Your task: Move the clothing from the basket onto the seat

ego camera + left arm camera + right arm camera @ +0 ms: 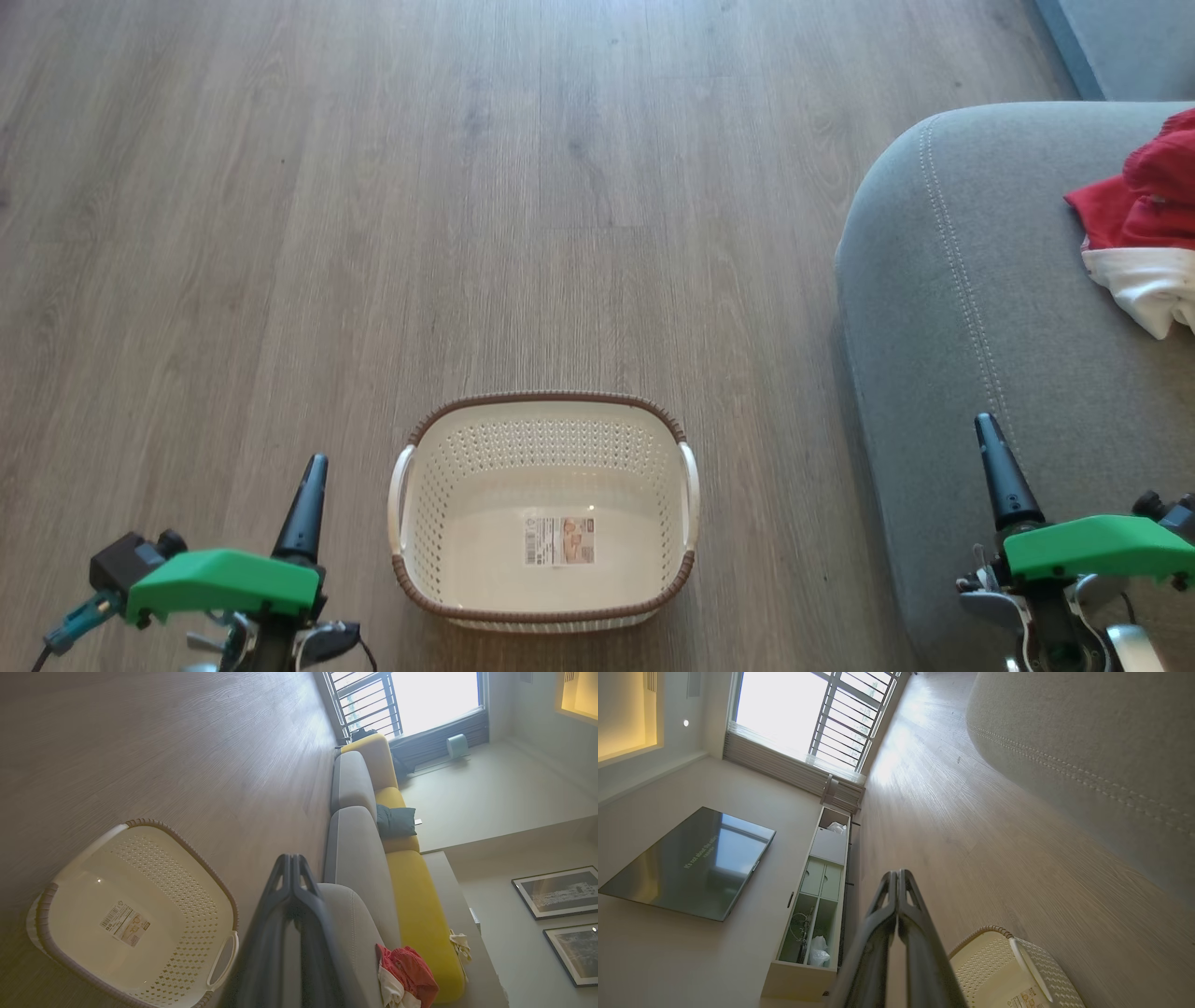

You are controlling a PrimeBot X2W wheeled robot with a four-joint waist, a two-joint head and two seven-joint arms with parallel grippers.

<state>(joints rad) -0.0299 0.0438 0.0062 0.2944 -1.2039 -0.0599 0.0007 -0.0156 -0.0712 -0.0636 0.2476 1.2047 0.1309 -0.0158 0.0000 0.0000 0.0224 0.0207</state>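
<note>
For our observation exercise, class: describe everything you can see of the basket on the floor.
The basket is rectangular cream plastic with perforated sides, a brown woven-look rim, two white side handles and a printed label on its bottom. It stands upright on the wooden floor, otherwise empty, apart from the grey seat; nothing else touches it.

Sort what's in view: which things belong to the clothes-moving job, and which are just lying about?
Job: clothing, lying on the seat; basket, empty.
Lying about: teal cushion; television; shelf unit; framed pictures.
</note>
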